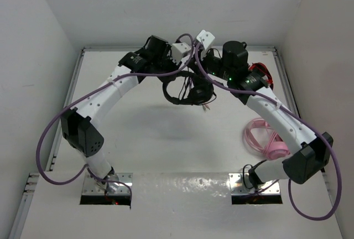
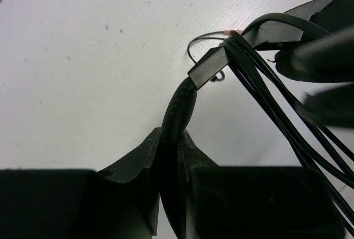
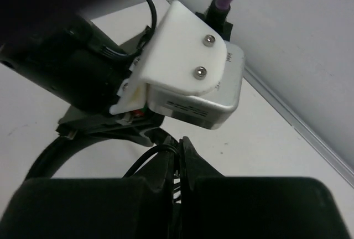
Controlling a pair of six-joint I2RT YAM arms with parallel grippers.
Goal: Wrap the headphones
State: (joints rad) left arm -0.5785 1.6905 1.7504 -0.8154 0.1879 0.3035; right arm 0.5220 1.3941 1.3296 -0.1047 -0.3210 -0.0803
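Note:
The black headphones (image 1: 189, 92) hang between both grippers over the far middle of the table. My left gripper (image 2: 172, 135) is shut on a thick black part of the headphones (image 2: 180, 105), which rises from between its fingers. Several strands of the thin black cable (image 2: 265, 96) run down to the right past a flat black block (image 2: 209, 67). My right gripper (image 3: 181, 143) is shut on a loop of that cable (image 3: 145, 159). In the top view the left gripper (image 1: 185, 74) and the right gripper (image 1: 202, 67) stand close together above the earcups.
A red headset (image 1: 260, 73) lies at the far right behind the right arm, and a pink headset (image 1: 265, 139) lies on the right side nearer the bases. The left wrist's white camera mount (image 3: 182, 45) shows in the upper middle of the right wrist view. White walls enclose the table.

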